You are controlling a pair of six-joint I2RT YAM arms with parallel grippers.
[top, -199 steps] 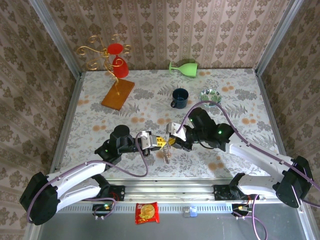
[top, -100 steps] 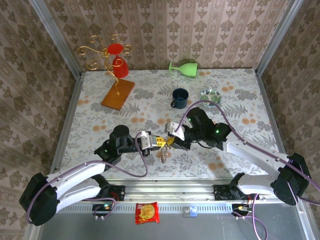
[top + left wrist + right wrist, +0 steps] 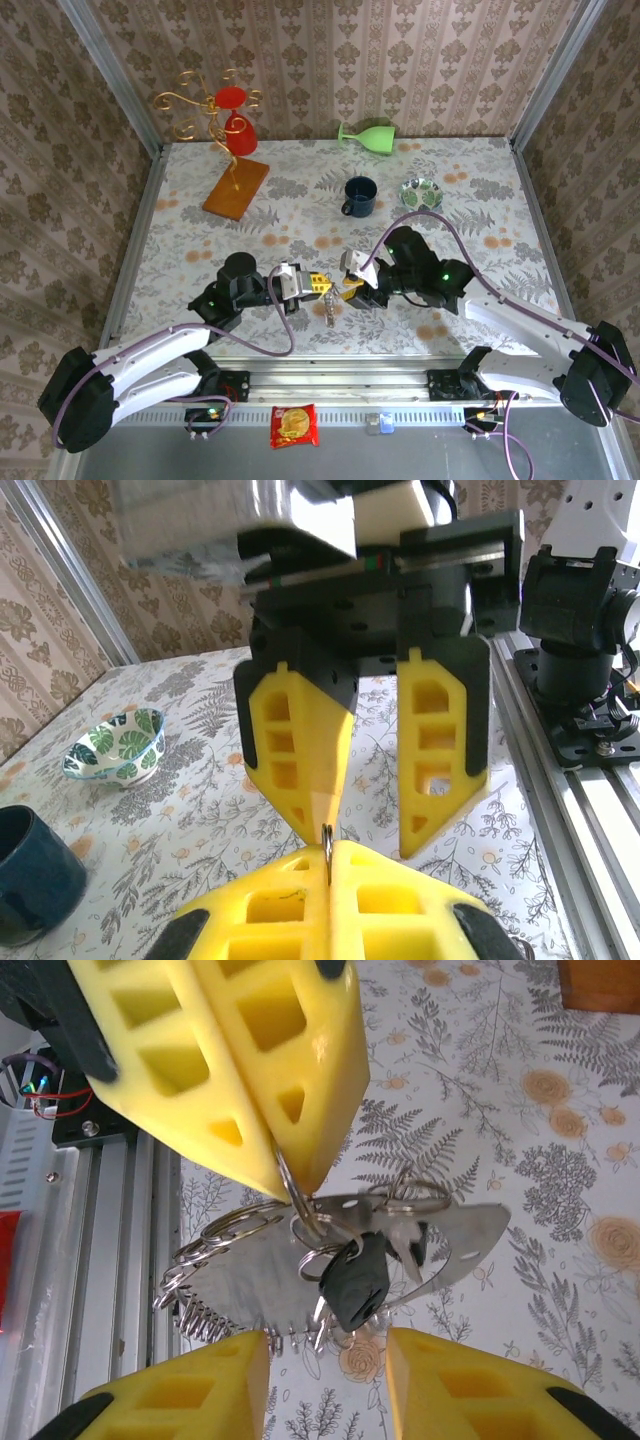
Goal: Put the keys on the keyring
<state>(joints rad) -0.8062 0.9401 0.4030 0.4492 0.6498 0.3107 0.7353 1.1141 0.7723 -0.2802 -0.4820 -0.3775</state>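
Keys [image 3: 356, 1272], one black-headed, hang bunched against a flat metal tag [image 3: 468, 1242] at the centre of the right wrist view, just below the thin keyring [image 3: 290, 1186]. The left gripper [image 3: 284, 1172], upper left of that frame, pinches the wire with its jaws fully closed. The right gripper [image 3: 325, 1348], at the bottom edge, is partly spread and holds nothing. Likely risks are that the wire slips from the narrow pinch or that the spread fingers snag the coiled spring [image 3: 200, 1315]. No writing is legible. The print on the red packet [image 3: 294, 424], bottom centre of the top view, is too small to read.

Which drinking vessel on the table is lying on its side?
The green goblet at the far edge of the table lies on its side, while the blue mug stands upright with its opening up.
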